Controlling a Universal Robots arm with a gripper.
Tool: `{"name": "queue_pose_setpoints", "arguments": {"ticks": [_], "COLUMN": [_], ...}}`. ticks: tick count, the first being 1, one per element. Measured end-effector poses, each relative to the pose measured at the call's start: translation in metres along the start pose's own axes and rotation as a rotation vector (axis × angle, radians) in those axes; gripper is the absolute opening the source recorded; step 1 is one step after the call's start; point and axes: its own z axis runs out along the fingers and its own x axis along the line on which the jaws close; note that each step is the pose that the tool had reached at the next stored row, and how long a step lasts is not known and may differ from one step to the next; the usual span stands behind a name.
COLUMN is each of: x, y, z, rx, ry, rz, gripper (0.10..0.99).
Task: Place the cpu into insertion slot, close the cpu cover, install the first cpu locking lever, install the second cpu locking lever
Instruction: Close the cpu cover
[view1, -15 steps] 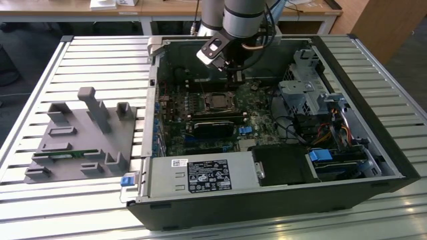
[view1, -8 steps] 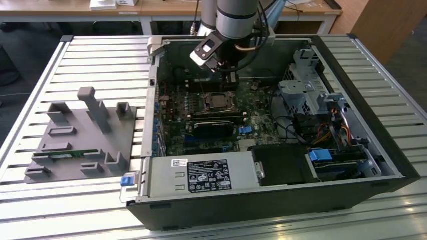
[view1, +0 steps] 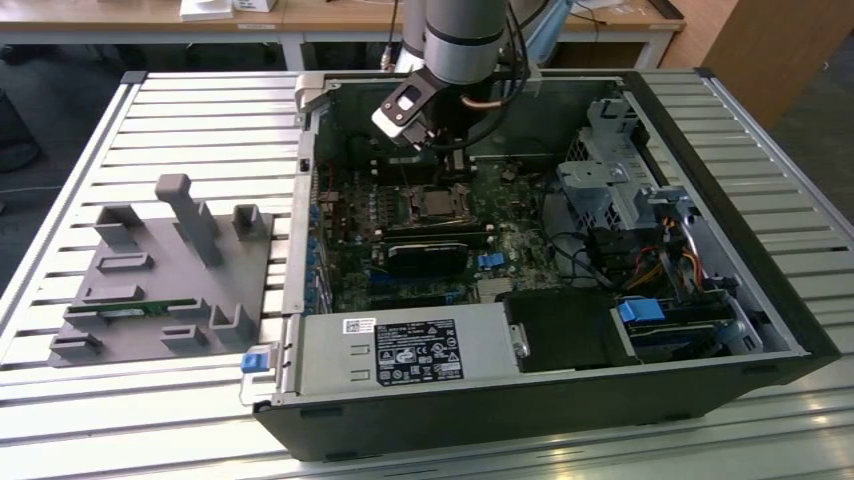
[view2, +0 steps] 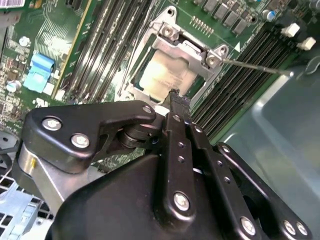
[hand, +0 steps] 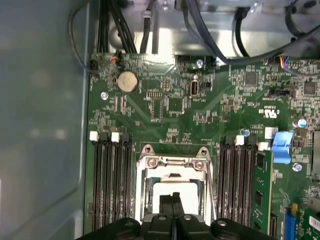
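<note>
Black two-finger pincer (view2: 175, 96): shut tight, empty. Beneath its tip: dull silver square cpu (hand: 162, 189), framed by silvery windowed cpu cover (hand: 141, 192). Step, likely: levers; you'll need precise contact on thin steel lever rod (view2: 255, 66) alongside.

Arm (view1: 467, 30): cylindrical silver-grey tube with a black joint band. A black-and-silver camera module (view1: 407, 105) is mounted at the wrist. Tool (view2: 175, 95): matte black, rounded linkage plates fastened with silver socket-head screws (view2: 181, 201), ending in two narrow black fingers (view2: 176, 130).
</note>
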Motion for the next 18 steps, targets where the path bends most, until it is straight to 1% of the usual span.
{"name": "queue_pose_setpoints", "arguments": {"ticks": [3, 6, 9, 11, 18], "x": [-0.0002, -0.0009, -0.0013, -0.0013, -0.0015], "y": [-0.0007, -0.0018, -0.0054, -0.0091, -0.0172], "z": [0.0055, 0.0077, 0.0082, 0.0090, 0.0144], "rx": [0.000, 0.000, 0.000, 0.000, 0.000], "ry": [0.0000, -0.0002, 0.0000, -0.0001, -0.0001], "rz": [0.000, 0.000, -0.001, -0.002, -0.004], "gripper": [0.106, 0.106, 0.106, 0.106, 0.106]}}
